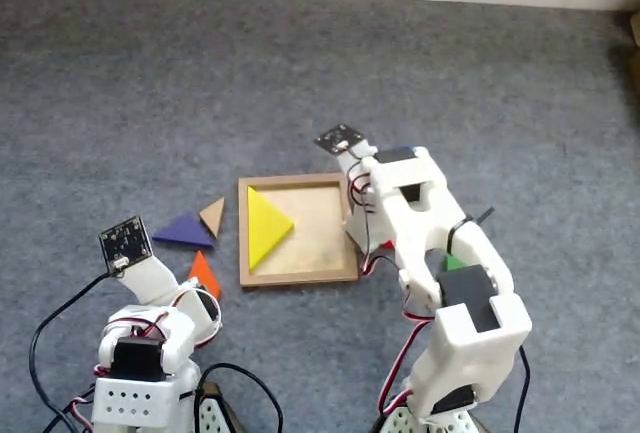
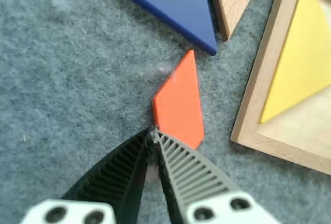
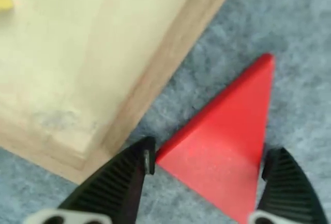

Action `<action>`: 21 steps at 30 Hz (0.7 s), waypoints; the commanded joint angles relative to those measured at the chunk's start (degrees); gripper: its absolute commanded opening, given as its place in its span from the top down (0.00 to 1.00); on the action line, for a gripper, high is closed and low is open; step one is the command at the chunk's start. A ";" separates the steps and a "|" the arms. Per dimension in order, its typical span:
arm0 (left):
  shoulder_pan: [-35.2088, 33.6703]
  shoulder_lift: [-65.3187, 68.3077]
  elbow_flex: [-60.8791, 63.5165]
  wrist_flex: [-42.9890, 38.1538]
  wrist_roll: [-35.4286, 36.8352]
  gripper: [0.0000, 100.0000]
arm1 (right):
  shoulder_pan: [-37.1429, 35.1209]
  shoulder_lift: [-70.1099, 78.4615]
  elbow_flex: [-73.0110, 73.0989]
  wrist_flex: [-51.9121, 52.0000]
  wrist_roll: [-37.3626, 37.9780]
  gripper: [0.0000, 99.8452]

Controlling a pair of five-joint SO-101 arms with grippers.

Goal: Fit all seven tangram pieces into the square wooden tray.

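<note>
The square wooden tray (image 1: 300, 275) lies mid-table with a yellow triangle (image 1: 265, 225) in its left half. Left of it lie a blue triangle (image 1: 185, 231), a small wooden triangle (image 1: 213, 216) and an orange parallelogram (image 1: 204, 273). My left gripper (image 2: 153, 132) is shut, its tips at a corner of the orange parallelogram (image 2: 178, 102). My right gripper (image 3: 209, 159) is open just outside the tray's right rim (image 3: 170, 63). Its fingers straddle a red triangle (image 3: 222, 146) that lies flat on the carpet. A green piece (image 1: 453, 262) peeks out beside the right arm.
Grey carpet covers the table. The right arm (image 1: 430, 243) hangs over the tray's right side and the carpet beyond it. The tray's right half (image 1: 325, 223) is bare wood. Open carpet lies behind the tray and at far left.
</note>
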 commanded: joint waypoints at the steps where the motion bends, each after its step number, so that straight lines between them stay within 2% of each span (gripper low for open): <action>1: 1.10 -3.03 1.27 2.02 -0.09 0.99 | 1.54 0.48 -0.92 0.66 -0.09 0.71; 6: 1.10 -3.03 1.27 2.02 -0.09 0.99 | 1.63 -0.92 -2.15 0.92 -0.09 0.79; 12: 1.10 -3.03 1.27 2.02 -0.09 0.99 | 1.63 -7.43 -2.95 5.23 0.00 0.79; 21: 1.10 -3.03 1.27 2.02 -0.09 0.99 | -1.54 -15.43 -4.70 5.41 12.13 0.79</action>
